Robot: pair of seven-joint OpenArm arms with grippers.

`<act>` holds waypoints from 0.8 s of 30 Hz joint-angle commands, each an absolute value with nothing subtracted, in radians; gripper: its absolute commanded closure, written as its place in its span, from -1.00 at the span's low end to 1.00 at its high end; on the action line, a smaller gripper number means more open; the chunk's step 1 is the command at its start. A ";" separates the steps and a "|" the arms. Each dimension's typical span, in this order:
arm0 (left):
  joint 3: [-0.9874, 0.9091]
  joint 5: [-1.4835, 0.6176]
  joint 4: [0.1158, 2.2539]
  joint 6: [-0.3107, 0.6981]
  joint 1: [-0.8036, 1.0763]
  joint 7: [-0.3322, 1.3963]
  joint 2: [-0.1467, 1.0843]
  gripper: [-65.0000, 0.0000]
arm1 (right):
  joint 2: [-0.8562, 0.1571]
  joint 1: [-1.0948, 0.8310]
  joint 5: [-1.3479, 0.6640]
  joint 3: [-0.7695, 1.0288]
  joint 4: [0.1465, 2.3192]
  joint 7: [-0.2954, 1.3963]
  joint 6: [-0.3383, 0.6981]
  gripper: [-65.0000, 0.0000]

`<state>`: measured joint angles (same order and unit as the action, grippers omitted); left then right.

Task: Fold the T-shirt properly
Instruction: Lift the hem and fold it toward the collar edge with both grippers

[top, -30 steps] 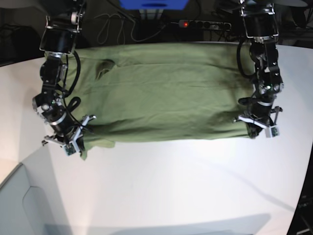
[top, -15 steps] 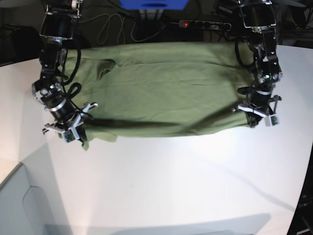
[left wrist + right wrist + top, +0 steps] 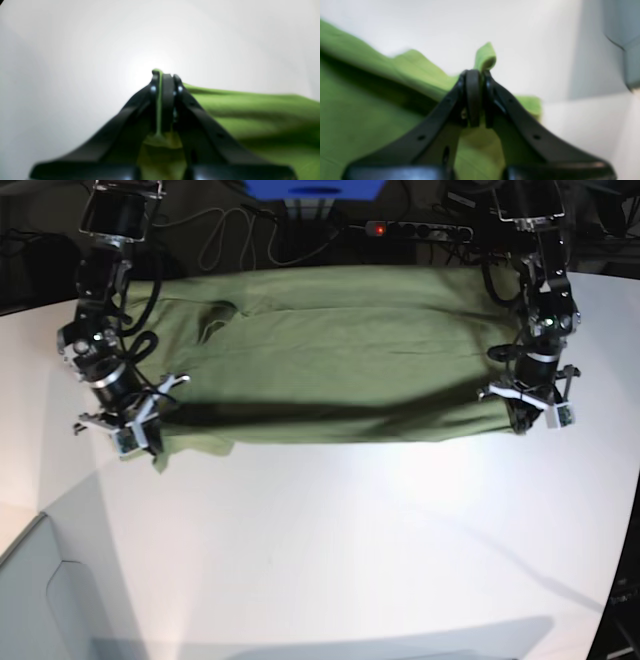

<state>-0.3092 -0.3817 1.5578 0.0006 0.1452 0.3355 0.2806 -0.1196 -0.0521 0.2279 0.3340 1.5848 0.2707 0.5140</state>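
Two grippers hold the near hem of the T-shirt point(image 3: 330, 350), one at each end. I see the left gripper point(image 3: 163, 77) pressed together with a thin strip of green cloth squeezed between its black fingers point(image 3: 168, 100); in the base view it sits at the shirt's right corner point(image 3: 522, 418). The right gripper point(image 3: 473, 75) is likewise clamped, a small curl of fabric poking out past its tips, at the left corner in the base view point(image 3: 150, 442). The T-shirt lies spread lengthwise across the far part of the white table point(image 3: 350, 550), its near edge raised slightly and casting a dark shadow beneath.
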 commanded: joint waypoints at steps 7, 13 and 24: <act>-0.361 -0.386 1.575 -0.001 0.177 0.308 0.288 1.00 | -0.134 -0.076 0.216 0.341 1.606 0.240 0.518 1.00; -0.358 -0.386 1.577 -0.001 0.209 0.308 0.286 1.00 | -0.130 -0.114 0.216 0.341 1.607 0.239 0.518 1.00; -0.375 -0.384 1.569 -0.001 0.229 0.308 0.259 1.00 | -0.133 -0.162 0.216 0.341 1.647 0.239 0.518 1.00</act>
<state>-0.3706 -0.3847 1.5520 0.0036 0.2386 0.3340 0.2455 -0.1215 -0.1699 0.2268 0.3374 1.6260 0.2626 0.5144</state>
